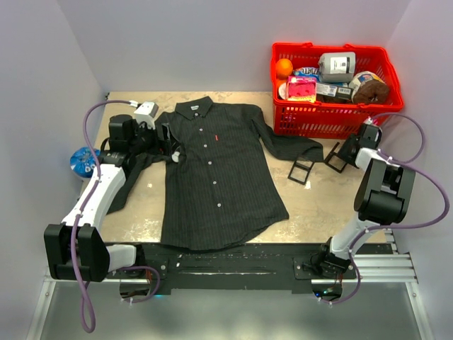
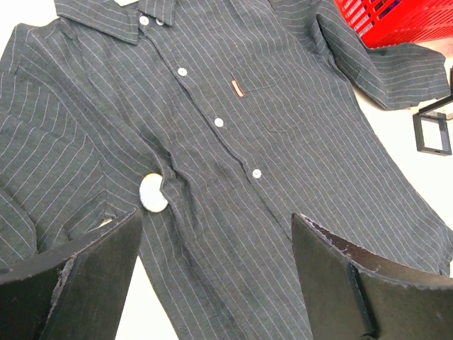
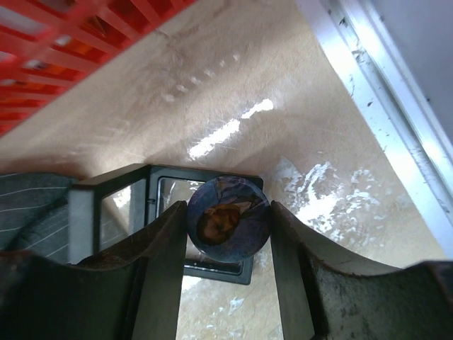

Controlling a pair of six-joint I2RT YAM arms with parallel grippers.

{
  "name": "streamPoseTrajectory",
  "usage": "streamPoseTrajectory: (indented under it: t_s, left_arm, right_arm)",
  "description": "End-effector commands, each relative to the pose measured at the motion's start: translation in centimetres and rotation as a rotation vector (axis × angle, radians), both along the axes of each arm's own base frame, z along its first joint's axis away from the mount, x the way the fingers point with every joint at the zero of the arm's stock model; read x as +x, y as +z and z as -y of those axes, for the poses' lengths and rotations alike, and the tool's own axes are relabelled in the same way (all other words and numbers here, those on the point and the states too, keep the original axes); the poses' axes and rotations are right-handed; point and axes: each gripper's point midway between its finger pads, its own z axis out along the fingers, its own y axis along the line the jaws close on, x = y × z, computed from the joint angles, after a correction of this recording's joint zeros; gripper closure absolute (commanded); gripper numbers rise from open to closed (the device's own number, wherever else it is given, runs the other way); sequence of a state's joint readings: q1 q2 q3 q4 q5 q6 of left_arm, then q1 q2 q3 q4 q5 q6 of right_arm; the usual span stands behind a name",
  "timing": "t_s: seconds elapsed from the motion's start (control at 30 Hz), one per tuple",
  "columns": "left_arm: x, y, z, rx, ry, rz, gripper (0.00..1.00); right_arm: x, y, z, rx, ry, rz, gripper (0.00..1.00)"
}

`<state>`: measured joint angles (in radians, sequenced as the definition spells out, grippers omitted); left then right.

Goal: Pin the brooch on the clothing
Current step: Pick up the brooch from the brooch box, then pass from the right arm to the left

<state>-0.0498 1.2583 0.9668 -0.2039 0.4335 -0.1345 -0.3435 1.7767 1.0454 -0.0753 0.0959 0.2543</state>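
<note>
Right wrist view shows the step in hand: picking up the brooch [image 3: 228, 221]. The right gripper [image 3: 228, 211] has its 2 fingers [image 3: 166, 255] against opposite edges of the round picture badge, pinching it as far as I can judge. It sits at a small black frame stand [image 3: 113, 177] on the table [image 3: 283, 85], near the red basket [image 3: 64, 42]; whether it is clear of the stand I cannot tell. The clothing [image 1: 219, 184] lies flat, front up, mid-table, to the left of that gripper, with a sleeve reaching close to it. The left gripper [image 2: 216, 214] hangs over the shirt front, jaws spread wide and holding nothing; a small white disc [image 2: 153, 193] lies on the fabric nearby. Next, I judge, the brooch must come off the stand without slipping and travel across to the chest.
</note>
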Motion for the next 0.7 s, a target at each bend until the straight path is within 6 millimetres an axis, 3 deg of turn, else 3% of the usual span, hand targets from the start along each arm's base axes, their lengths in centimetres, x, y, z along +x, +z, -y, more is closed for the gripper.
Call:
streamPoseTrajectory:
  t_s: [0.0, 0.27, 0.37, 0.5, 0.57, 0.6, 0.67]
  left_arm:
    - [0.5, 2.3, 0.3, 0.019, -0.024, 0.081, 0.1]
    - [0.2, 2.5, 1.1, 0.013, -0.047, 0.088, 0.1]
    - [0.1, 2.5, 1.6, 0.012, -0.062, 0.091, 0.11]
    - [-0.2, 2.3, 2.6, 0.01, -0.089, 0.089, 0.11]
    - [-0.4, 2.3, 3.3, 0.003, -0.109, 0.089, 0.11]
    - [-0.5, 2.3, 3.7, -0.008, -0.125, 0.088, 0.11]
    - [-0.6, 2.3, 4.3, -0.04, -0.143, 0.085, 0.11]
  right_arm:
    - [0.0, 3.5, 0.5, -0.043, -0.029, 0.072, 0.64]
    - [-0.4, 7.2, -3.4, -0.05, 0.057, 0.136, 0.64]
    - [-0.4, 8.3, -6.3, -0.055, 0.126, 0.153, 0.65]
    - [-0.4, 9.7, -12.1, -0.063, 0.258, 0.156, 0.65]
    - [-0.7, 10.5, -13.2, -0.068, 0.284, 0.164, 0.65]
    - [-1.1, 11.5, -15.8, -0.066, 0.346, 0.184, 0.65]
    - [-1.5, 12.4, -18.2, -0.039, 0.423, 0.209, 0.65]
